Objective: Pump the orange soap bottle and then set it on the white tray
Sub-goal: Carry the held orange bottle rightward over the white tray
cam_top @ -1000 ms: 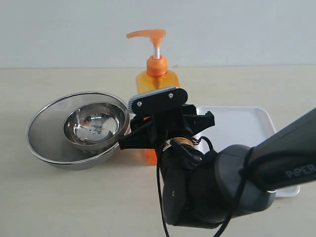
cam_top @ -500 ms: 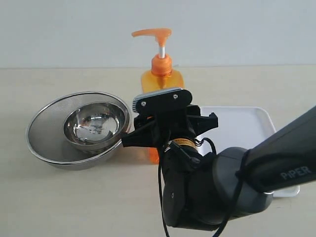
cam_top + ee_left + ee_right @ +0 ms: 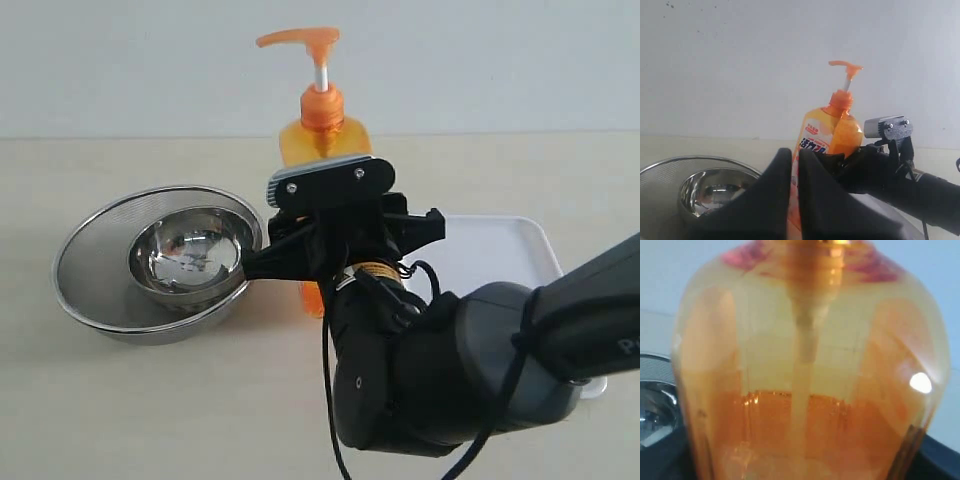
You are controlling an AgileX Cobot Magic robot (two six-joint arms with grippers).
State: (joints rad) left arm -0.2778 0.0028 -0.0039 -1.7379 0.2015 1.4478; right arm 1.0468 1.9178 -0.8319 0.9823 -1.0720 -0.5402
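Right claw (image 3: 335, 245): jaws set wide around the lower body of the soap bottle (image 3: 322, 140), one on each side, gripping it. In the right wrist view the bottle (image 3: 805, 390) fills nearly the whole picture, with dark jaw edges at the two lower corners and orange liquid up to roughly mid-height.

Left claw (image 3: 794, 170): fingers pressed together, nothing between them. It sits high and short of the bottle (image 3: 832, 135), not touching the pump.

Pump head (image 3: 300, 40): fully raised, white stem showing, nothing resting on it (no soap visible at the spout or below it, so I cannot tell whether a pump stroke has happened).

Bottle position: roughly upright, between the steel bowl (image 3: 190, 255), which sits inside a mesh strainer (image 3: 90, 270), and the white tray (image 3: 500, 250). Its base is mostly hidden behind the right arm, but it hangs just above the table.

Progress, as a judgement: the grasp is made; the bottle is beside the tray's near edge, not on it. The tray is bare. The placing is left to do, and possibly the pumping too.
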